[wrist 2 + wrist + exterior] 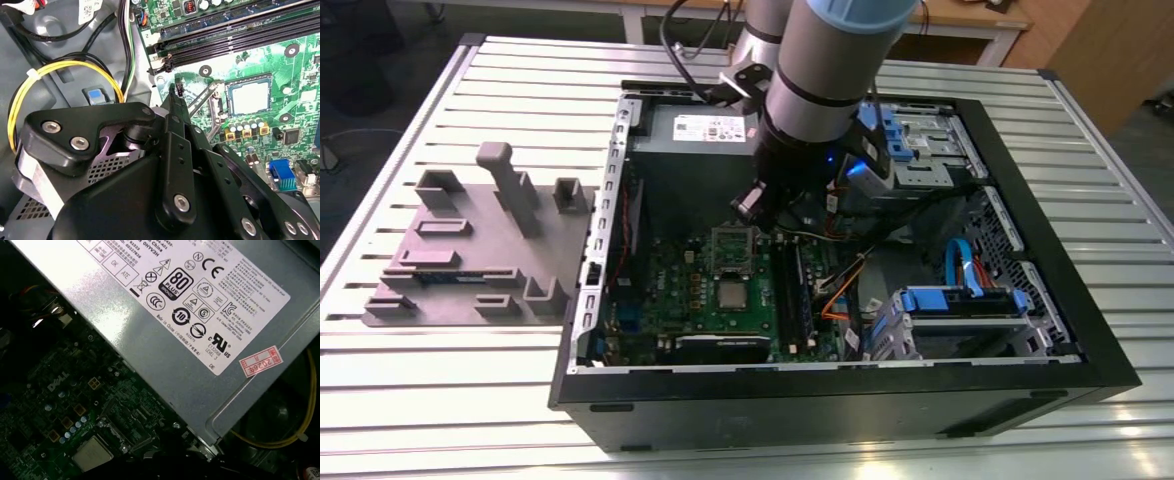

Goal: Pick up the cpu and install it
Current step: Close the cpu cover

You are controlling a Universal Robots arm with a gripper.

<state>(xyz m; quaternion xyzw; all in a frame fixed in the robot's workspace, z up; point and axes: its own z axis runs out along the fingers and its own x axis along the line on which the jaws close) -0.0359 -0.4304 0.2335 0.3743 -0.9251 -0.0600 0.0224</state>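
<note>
The cpu (pixel 250 98) lies flat in its socket on the green board (pixel 707 290), with the hinged frame (pixel 732 243) swung up at one edge. The gripper (pixel 176 90) hangs near above it, apparently empty, its fingers looking pressed together. The grey power box (pixel 200 315) stands close beside, cables (pixel 30 90) nearby.

shiny metal cpu (pixel 250 98), matt black gripper (pixel 174 95)
</note>
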